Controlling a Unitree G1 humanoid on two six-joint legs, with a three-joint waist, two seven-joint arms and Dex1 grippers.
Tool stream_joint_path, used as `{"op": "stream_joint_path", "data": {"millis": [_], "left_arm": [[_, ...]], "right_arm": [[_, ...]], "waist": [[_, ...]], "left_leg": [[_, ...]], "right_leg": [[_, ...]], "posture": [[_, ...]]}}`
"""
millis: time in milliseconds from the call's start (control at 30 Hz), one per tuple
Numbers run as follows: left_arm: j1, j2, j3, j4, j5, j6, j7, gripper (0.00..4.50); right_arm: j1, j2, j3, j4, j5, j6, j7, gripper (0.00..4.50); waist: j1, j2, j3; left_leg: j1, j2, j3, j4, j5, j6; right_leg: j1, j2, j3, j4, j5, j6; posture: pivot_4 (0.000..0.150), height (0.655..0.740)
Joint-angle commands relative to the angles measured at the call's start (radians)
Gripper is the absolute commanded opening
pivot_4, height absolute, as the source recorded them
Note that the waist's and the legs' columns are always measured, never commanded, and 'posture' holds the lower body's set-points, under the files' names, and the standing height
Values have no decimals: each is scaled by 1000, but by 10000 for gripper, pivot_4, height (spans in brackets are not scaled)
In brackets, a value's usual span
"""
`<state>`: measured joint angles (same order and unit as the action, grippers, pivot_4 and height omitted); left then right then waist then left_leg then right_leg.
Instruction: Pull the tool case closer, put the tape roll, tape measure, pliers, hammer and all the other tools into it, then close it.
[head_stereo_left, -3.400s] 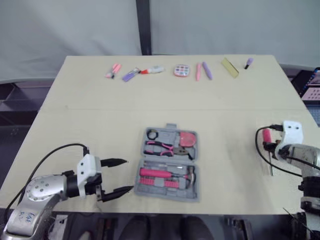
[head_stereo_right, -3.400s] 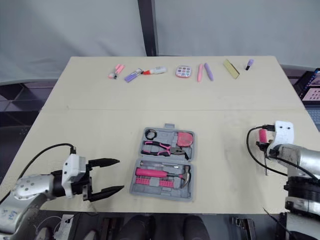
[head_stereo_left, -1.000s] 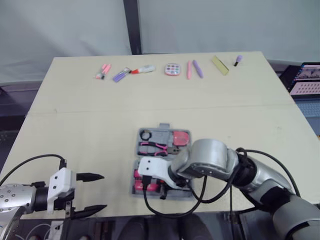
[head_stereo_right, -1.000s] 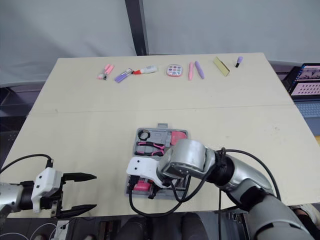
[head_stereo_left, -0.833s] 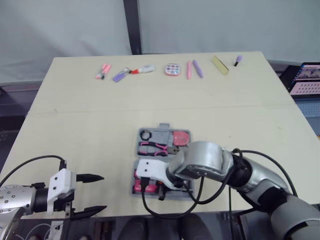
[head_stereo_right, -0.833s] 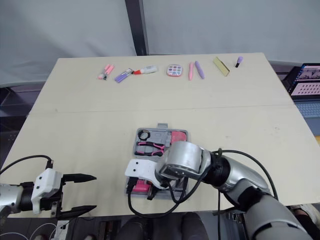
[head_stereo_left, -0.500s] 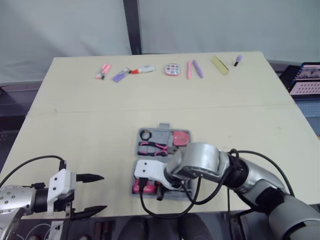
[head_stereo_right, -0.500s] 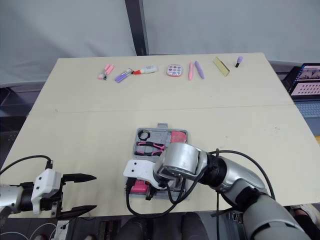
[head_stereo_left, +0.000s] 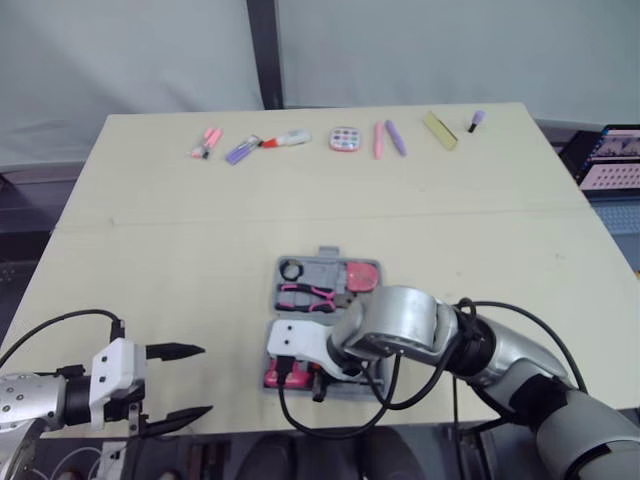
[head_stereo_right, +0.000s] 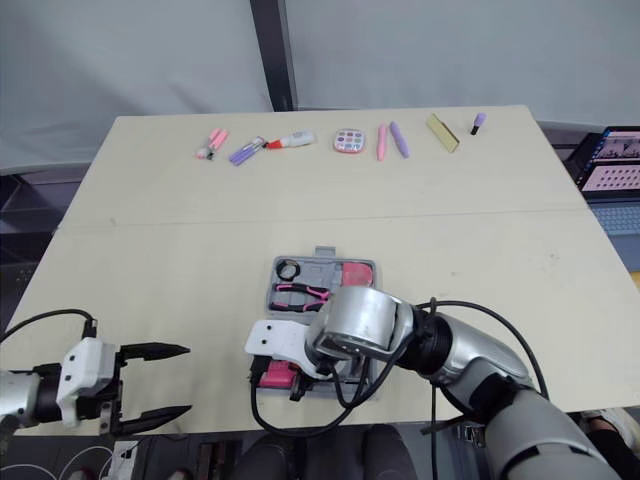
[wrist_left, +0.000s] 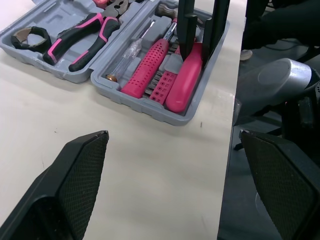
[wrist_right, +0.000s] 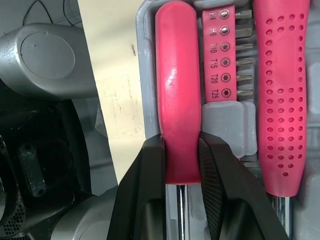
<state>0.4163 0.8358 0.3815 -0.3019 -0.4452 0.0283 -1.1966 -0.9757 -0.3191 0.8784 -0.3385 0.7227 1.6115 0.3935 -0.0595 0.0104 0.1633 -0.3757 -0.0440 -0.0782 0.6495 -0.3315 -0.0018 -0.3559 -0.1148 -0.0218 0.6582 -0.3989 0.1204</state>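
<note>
We see the open tool case (head_stereo_right: 320, 268) mid-desk (head_stereo_left: 180, 260), holding tape roll (head_stereo_left: 291, 269), pliers (head_stereo_left: 310, 296) and tape measure (head_stereo_left: 362, 276). Right jaws pinch a pink screwdriver (wrist_right: 177, 90) in its near half; left jaws are spread wide, holding nothing.

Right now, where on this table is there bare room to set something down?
The wide band between the far row of small items and the tool case is bare, as is the patch between the case and the left claw. Crowded: the case's near half, where the right claw grips a pink screwdriver.
</note>
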Motion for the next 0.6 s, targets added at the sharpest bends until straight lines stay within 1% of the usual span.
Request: {"op": "stream_joint_path", "data": {"millis": [33,400,600], "left_arm": [[24,-2,26,8,5,-27,-9,45000],[-1,-31,28,-5,-51,-3,13,45000],[-14,-42,29,-3,-92,20,-1,45000]], "right_arm": [[-6,16,-4,-16,-7,3,24,3904],[2,21,-6,-4,-17,3,23,3904],[4,23,-7,-1,-26,3,29,3904]], "waist": [[0,0,0],[1,0,0],[0,0,0]], "left_leg": [[0,0,0,0,0,0],[0,0,0,0,0,0],[0,0,0,0,0,0]], "right_leg": [[0,0,0,0,0,0],[0,0,0,0,0,0],[0,0,0,0,0,0]], "posture": [[1500,7400],[1500,7400],[1500,7400]]}}
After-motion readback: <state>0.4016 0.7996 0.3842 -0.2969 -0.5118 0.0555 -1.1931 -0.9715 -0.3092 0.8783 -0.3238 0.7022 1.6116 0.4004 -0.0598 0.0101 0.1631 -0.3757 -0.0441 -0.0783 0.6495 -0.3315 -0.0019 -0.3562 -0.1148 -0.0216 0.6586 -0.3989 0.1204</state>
